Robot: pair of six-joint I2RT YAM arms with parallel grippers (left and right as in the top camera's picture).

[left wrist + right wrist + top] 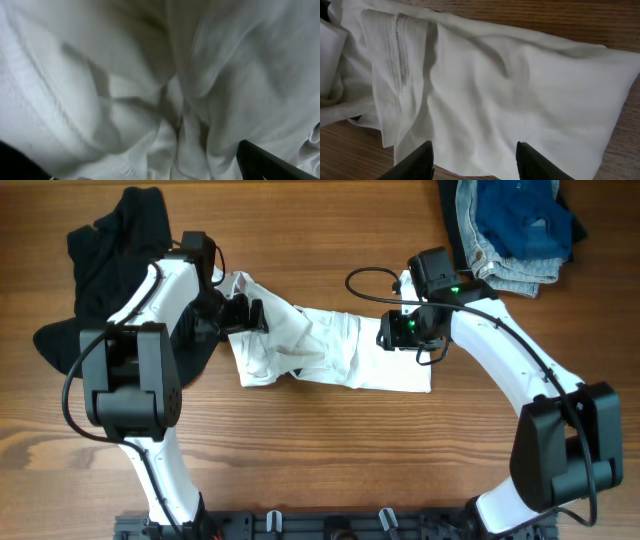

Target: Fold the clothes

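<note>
Two grippers flank a crumpled white T-shirt (330, 350): left gripper (245, 315) spread wide at its left end, right gripper (475, 162) parted, empty, over its right half. A black garment (105, 260) lies further left.

I see the T-shirt (330, 355) lying across the middle of the table (330, 470). The second garment (110, 250) lies at the far left, partly under my left arm. The jeans (510, 270) lie in the far right corner, apart from the T-shirt. My left gripper (245, 315) is at the T-shirt's left end and my right gripper (475, 152) is over its right end
</note>
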